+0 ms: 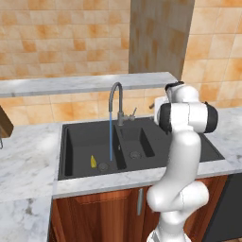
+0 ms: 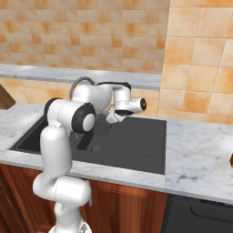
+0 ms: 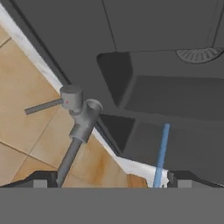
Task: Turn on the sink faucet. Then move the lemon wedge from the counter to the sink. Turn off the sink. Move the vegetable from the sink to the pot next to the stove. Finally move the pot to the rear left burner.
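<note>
With water running from the faucet (image 1: 115, 101) and the lemon wedge (image 1: 93, 161) lying in the sink (image 1: 75, 142) just beside the stream, the gripper (image 2: 113, 118), fingers apart near the faucet's lever (image 3: 43, 106), could slide past it and leave the water on.

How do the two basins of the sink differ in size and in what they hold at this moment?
The left basin is wider than the right basin. The left basin takes the blue water stream from the sink faucet; no water falls into the right basin. The left basin holds the lemon wedge beside its drain; nothing lies in the right basin apart from its drain. Both are matte black, rectangular, each with one round drain.
</note>
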{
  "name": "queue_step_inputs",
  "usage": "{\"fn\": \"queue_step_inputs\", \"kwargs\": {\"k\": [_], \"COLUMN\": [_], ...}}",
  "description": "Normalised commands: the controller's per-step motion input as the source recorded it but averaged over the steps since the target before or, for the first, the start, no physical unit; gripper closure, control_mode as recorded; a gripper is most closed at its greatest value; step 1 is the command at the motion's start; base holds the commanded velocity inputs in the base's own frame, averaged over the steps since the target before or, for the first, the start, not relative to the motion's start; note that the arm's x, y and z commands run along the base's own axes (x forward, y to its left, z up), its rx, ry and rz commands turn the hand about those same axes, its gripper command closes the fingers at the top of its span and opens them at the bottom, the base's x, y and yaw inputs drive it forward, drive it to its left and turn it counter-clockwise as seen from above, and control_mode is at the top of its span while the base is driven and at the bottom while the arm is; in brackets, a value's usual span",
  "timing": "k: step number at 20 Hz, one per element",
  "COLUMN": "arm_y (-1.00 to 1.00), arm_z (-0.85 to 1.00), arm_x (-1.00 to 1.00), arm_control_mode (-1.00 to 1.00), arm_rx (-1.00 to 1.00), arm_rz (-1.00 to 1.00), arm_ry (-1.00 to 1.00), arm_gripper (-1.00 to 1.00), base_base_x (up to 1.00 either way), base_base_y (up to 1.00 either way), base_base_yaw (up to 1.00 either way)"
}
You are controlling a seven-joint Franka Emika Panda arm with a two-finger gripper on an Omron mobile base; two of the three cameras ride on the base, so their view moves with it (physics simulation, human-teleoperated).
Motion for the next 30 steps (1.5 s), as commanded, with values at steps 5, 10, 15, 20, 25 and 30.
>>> {"fn": "queue_step_inputs", "kwargs": {"k": [5,10,15,20,25,30], "arm_y": [0.03,0.04,0.09,0.12,0.11,0.11], "arm_z": [-0.10,-0.10,-0.11,-0.13,-0.15,-0.14], "arm_x": [0.36,0.35,0.32,0.30,0.29,0.29], "arm_control_mode": [-1.00,-1.00,-1.00,-1.00,-1.00,-1.00], "arm_rx": [0.08,0.07,0.07,0.06,0.05,0.04], "arm_rz": [-0.02,-0.02,-0.02,-0.02,-0.02,-0.02], "arm_ry": [0.10,0.09,0.09,0.08,0.08,0.08], "arm_gripper": [-1.00,-1.00,-1.00,-1.00,-1.00,-1.00], "base_base_x": [0.00,0.00,0.00,0.00,0.00,0.00], "base_base_y": [0.00,0.00,0.00,0.00,0.00,0.00], "base_base_yaw": [0.00,0.00,0.00,0.00,0.00,0.00]}}
